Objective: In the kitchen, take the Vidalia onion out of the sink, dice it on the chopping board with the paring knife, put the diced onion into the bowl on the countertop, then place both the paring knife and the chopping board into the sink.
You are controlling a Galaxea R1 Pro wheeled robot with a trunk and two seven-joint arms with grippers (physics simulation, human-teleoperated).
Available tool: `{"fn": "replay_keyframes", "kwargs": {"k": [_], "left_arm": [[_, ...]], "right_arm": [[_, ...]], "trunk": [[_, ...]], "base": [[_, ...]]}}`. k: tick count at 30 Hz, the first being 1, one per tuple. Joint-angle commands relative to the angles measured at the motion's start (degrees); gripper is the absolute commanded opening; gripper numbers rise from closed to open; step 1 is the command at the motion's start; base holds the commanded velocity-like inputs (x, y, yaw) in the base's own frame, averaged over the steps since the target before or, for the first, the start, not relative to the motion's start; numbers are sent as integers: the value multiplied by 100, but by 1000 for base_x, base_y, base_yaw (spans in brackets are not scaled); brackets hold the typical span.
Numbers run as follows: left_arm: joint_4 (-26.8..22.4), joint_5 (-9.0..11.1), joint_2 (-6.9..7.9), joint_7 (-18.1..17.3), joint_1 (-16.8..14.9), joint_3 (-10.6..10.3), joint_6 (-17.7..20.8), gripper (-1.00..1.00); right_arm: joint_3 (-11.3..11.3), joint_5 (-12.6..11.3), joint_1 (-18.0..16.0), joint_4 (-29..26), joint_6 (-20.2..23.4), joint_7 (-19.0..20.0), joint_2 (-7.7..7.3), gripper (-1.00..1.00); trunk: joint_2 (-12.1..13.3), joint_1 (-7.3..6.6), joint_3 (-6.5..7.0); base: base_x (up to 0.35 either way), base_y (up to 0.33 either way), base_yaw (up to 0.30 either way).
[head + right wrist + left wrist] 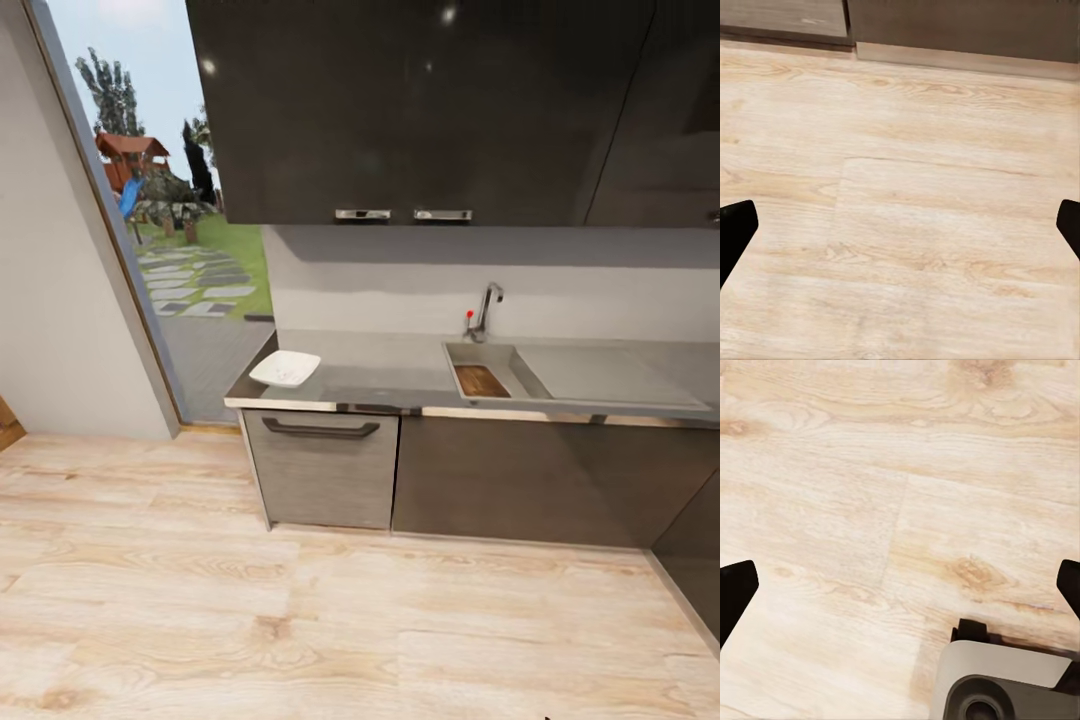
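The kitchen's grey countertop (pixel 390 368) runs across the head view. Its sink (pixel 452 350) holds the dark brown chopping board (pixel 481 380), lying flat in the basin below the chrome faucet (pixel 487 305). The white bowl (pixel 285 368) sits on the counter's left end. The Vidalia onion and the paring knife are out of view. My left gripper (pixel 900 585) hangs open over the wooden floor, its dark fingertips (pixel 733 589) far apart with nothing between them. My right gripper (pixel 900 225) is likewise open above the floor, near the cabinet base (pixel 960 30).
Glossy black upper cabinets (pixel 420 100) hang over the counter. A grey drawer front with a bar handle (pixel 320 430) sits under the bowl. A tall glass opening (pixel 170 230) and a pale wall (pixel 50 300) are to the left. Light wood floor (pixel 300 620) lies between me and the counter.
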Motion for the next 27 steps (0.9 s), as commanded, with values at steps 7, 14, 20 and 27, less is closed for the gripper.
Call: {"fn": "replay_keyframes", "kwargs": {"k": [7,14,20,27], "left_arm": [[4,55,1,14,-5,-47,-19,100],[4,55,1,14,-5,-47,-19,100],[4,55,1,15,-5,-47,-19,100],[4,55,1,18,-5,-47,-19,100]], "right_arm": [[39,-63,-5,6,-19,34,-7,100],[39,-63,-5,6,-14,34,-9,100],[39,-63,-5,6,-10,34,-9,100],[39,-63,-5,6,-10,34,-9,100]], "trunk": [[-11,3,52],[-11,3,113],[-11,3,126],[-11,3,150]], "base": [[0,0,0],[0,0,0],[0,0,-13],[0,0,-194]]}}
